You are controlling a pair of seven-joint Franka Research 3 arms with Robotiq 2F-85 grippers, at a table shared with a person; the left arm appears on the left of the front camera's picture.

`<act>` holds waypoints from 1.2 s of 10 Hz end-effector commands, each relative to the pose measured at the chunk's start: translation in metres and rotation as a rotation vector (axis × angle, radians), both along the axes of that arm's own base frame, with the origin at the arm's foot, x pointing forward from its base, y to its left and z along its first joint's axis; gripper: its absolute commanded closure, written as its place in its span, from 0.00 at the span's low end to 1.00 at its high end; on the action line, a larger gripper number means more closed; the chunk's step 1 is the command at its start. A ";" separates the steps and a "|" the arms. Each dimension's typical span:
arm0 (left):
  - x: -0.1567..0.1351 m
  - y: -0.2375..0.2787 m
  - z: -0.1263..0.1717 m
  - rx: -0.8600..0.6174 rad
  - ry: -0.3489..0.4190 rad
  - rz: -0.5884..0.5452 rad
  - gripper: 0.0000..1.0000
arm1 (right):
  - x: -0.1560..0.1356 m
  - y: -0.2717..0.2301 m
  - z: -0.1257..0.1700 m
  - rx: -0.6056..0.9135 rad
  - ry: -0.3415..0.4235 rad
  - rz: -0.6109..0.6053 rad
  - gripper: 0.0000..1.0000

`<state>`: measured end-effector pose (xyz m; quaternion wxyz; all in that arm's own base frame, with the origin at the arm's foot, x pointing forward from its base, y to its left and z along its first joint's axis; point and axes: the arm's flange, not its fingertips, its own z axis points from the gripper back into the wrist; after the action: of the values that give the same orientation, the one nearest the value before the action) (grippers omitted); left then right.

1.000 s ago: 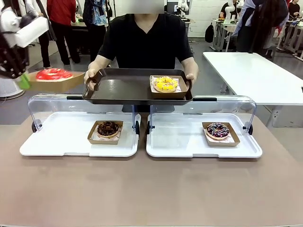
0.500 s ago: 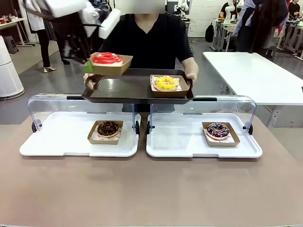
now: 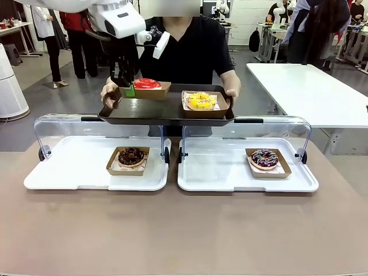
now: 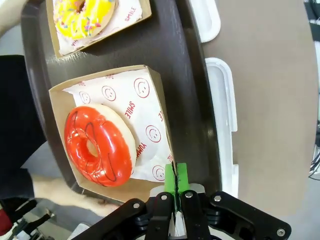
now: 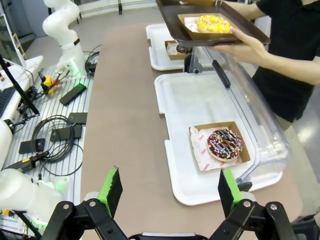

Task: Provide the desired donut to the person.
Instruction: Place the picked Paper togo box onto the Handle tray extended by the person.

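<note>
Holding the corner of a brown cardboard tray point(image 4: 107, 145) between pinched-together green pads, the left gripper point(image 3: 127, 87) has the red-glazed donut point(image 3: 147, 83) over the dark serving tray point(image 3: 167, 110) that the person point(image 3: 184, 49) holds out with both hands above the two display cases. In the left wrist view the cardboard tray seems to lie on or just above the serving tray's surface, beside the yellow sprinkled donut point(image 3: 200, 102) in its own paper box; whether it has fully touched down cannot be told. The right gripper point(image 5: 170, 192) hangs well back over the table with its jaws spread wide and nothing between them, looking down at the chocolate sprinkled donut point(image 5: 224, 143) in the right-hand white case point(image 5: 187, 100). Another chocolate donut point(image 3: 131, 156) sits in the left case.

Judging by this, the delivery is nearly complete: the pick and carry are done. What is left is to settle the box, let go of its edge and draw the arm clear of the person's tray.
</note>
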<state>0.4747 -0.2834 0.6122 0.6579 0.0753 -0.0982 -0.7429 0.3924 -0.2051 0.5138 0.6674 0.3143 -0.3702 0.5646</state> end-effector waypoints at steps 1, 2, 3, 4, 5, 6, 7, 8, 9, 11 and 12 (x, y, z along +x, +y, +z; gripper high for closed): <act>0.018 -0.004 -0.002 0.022 0.021 0.043 0.99 | 0.000 0.000 -0.001 0.007 -0.008 0.003 0.00; 0.025 -0.003 -0.008 0.018 0.022 0.044 0.99 | 0.000 0.000 -0.001 0.007 -0.008 0.003 0.00; 0.035 -0.004 -0.012 0.018 0.029 0.039 0.99 | 0.000 0.000 -0.001 0.007 -0.008 0.003 0.00; 0.044 -0.006 -0.017 0.017 0.050 0.036 0.99 | 0.000 0.000 -0.001 0.007 -0.008 0.003 0.00; 0.047 -0.004 -0.023 0.024 0.051 0.052 0.99 | 0.000 0.000 -0.001 0.007 -0.008 0.003 0.00; 0.048 -0.004 -0.025 0.018 0.053 0.048 0.51 | 0.000 0.000 -0.001 0.007 -0.008 0.003 0.00; 0.050 -0.004 -0.025 0.016 0.054 0.047 0.39 | 0.000 0.000 -0.001 0.007 -0.008 0.003 0.00; 0.052 -0.005 -0.024 0.024 0.054 0.042 0.00 | 0.000 0.000 -0.001 0.007 -0.008 0.003 0.00; 0.051 -0.005 -0.023 0.024 0.052 0.042 0.00 | 0.000 0.000 -0.001 0.007 -0.008 0.003 0.00; 0.048 -0.003 -0.022 0.024 0.051 0.046 0.18 | 0.000 0.000 -0.001 0.007 -0.008 0.003 0.00; 0.049 -0.004 -0.020 0.027 0.056 0.042 0.09 | 0.000 0.000 -0.001 0.007 -0.008 0.003 0.00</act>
<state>0.5227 -0.2869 0.5863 0.6705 0.0542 -0.0796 -0.7356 0.3924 -0.2052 0.5138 0.6675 0.3143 -0.3702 0.5645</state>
